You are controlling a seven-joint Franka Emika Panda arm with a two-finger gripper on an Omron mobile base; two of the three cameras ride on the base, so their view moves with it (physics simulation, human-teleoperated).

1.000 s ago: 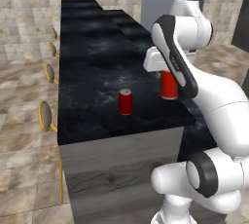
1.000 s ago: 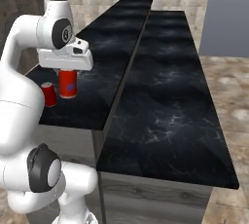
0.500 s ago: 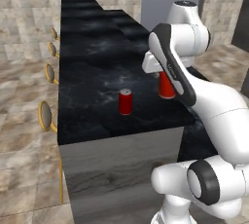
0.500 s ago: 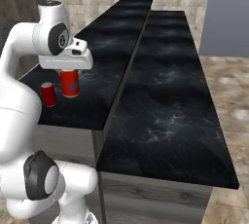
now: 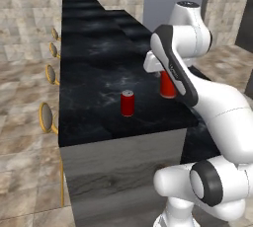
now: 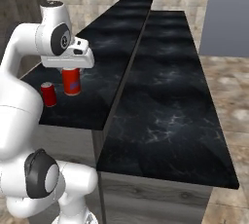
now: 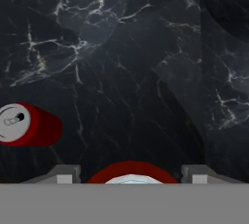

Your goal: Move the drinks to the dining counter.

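Standing upright near the front edge of the dining counter (image 5: 94,73), on its raised ledge, a small red can (image 5: 127,103) sits apart to the left of a second red can (image 5: 167,85), also upright. The gripper (image 6: 71,68) hangs directly above that second can, whose rim shows between its spread fingers (image 7: 63,174) in the hand view. Judged from this, the can's long axis runs straight down from the hand, held between the fingers.

Two rear base cameras flank the counter (image 5: 99,58); hand camera looks straight down.
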